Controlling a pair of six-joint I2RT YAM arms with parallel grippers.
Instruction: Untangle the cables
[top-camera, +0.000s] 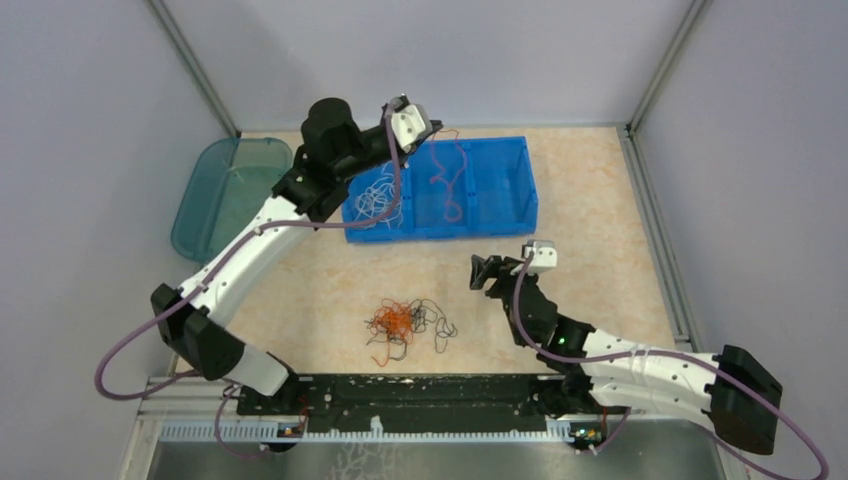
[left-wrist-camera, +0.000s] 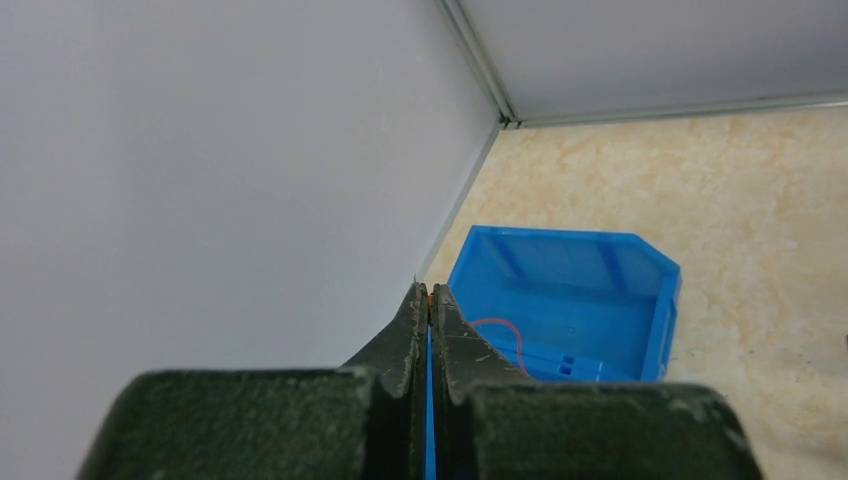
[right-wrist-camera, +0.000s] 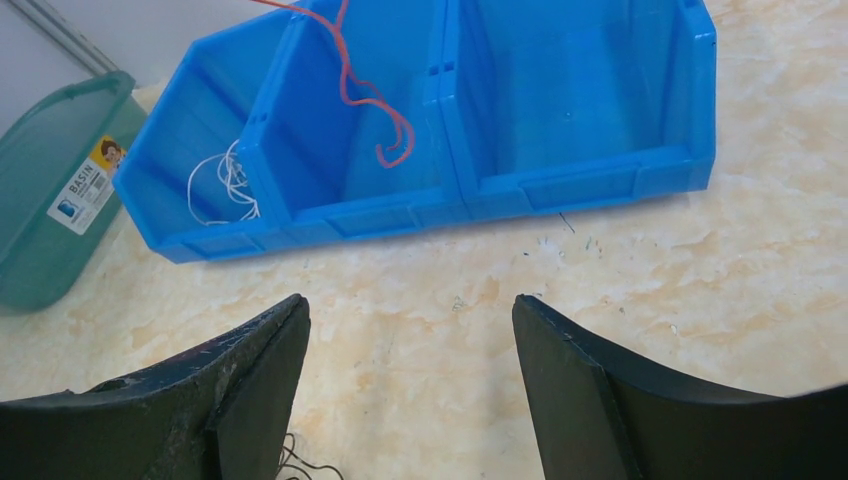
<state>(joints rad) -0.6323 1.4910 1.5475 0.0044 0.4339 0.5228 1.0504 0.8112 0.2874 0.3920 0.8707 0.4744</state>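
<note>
The left arm (top-camera: 250, 250) reaches from the lower left toward the upper centre of the top view. The left gripper (top-camera: 433, 127) is raised, its jaws pressed together on a thin orange-red cable (right-wrist-camera: 345, 70). The right arm (top-camera: 620, 352) bends in low from the lower right, and the right gripper (top-camera: 480, 272) is spread wide, holding nothing.

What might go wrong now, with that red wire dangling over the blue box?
The red cable hangs from the shut left gripper. It is so thin that it may slip out early, or drape over a divider of the bin toward the white cables. The open right gripper may lift the whole tangle rather than one strand.
</note>
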